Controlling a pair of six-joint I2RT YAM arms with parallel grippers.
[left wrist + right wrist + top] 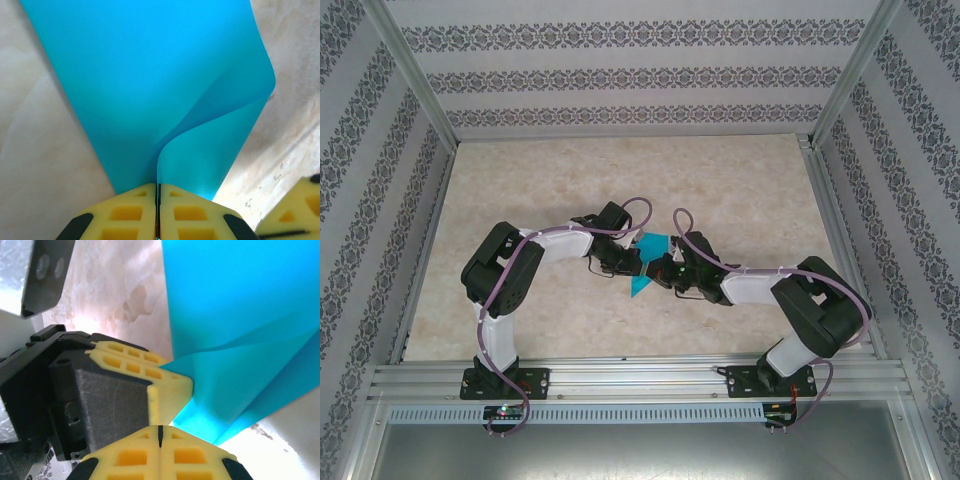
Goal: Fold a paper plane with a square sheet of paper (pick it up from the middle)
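Left gripper (157, 192) pinches the paper (150, 85), right gripper (159, 436) beside.

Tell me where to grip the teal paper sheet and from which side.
Pinch the square sheet of paper at its edge where the curled-over flap meets the flat layer, coming edge-on along the paper's plane. The left gripper is nearly shut there; the sheet is thin, so both layers fit.

Item: square sheet of paper (150, 75) — teal-blue, spread from centre toward 12 o'clock, one layer curling over at 3 o'clock. Its lower edge was pinched between the nearly closed yellow fingers of the left gripper (157, 200) at 6 o'clock. Marbled table (40, 150) lay at 9 and 3 o'clock — second yellow pad (295, 212) at 4 o'clock.
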